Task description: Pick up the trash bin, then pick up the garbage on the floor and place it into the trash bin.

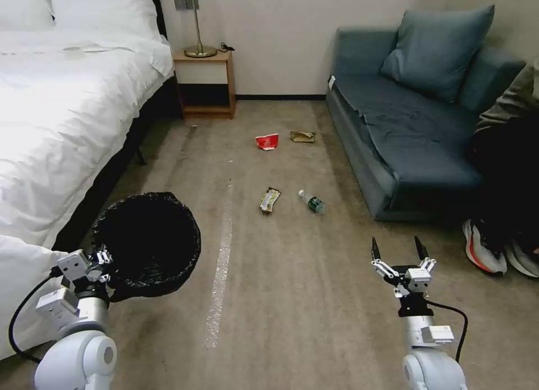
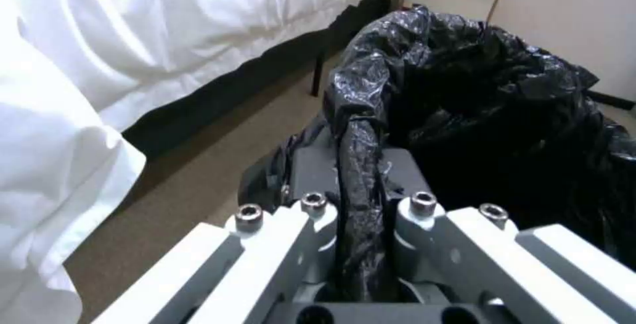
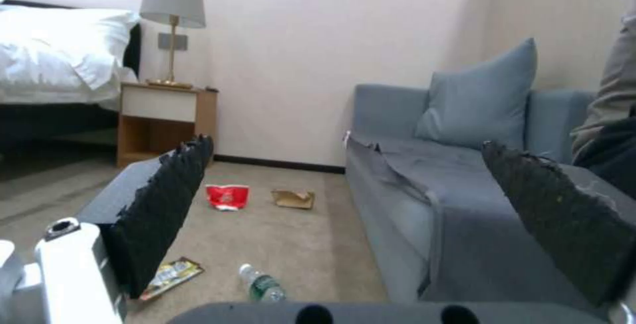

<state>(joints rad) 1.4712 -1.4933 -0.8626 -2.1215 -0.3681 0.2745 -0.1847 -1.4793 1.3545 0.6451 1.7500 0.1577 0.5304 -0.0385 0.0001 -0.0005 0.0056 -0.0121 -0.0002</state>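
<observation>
The trash bin (image 1: 149, 249), lined with a crinkly black bag, hangs low at my left beside the bed. My left gripper (image 1: 104, 261) is shut on its near rim; the left wrist view shows the fingers (image 2: 311, 165) clamping the bag fold of the bin (image 2: 504, 115). My right gripper (image 1: 397, 245) is open and holds nothing, above bare carpet. The garbage lies ahead on the floor: a clear bottle (image 1: 312, 202) and a yellow wrapper (image 1: 269, 199) nearer, a red-and-white cup (image 1: 267, 141) and brown paper (image 1: 302, 136) farther. The open right gripper (image 3: 345, 145) faces them.
A white bed (image 1: 56, 126) runs along the left. A wooden nightstand (image 1: 205, 84) with a lamp stands at the back wall. A blue sofa (image 1: 404, 131) fills the right side. Open carpet runs between bed and sofa.
</observation>
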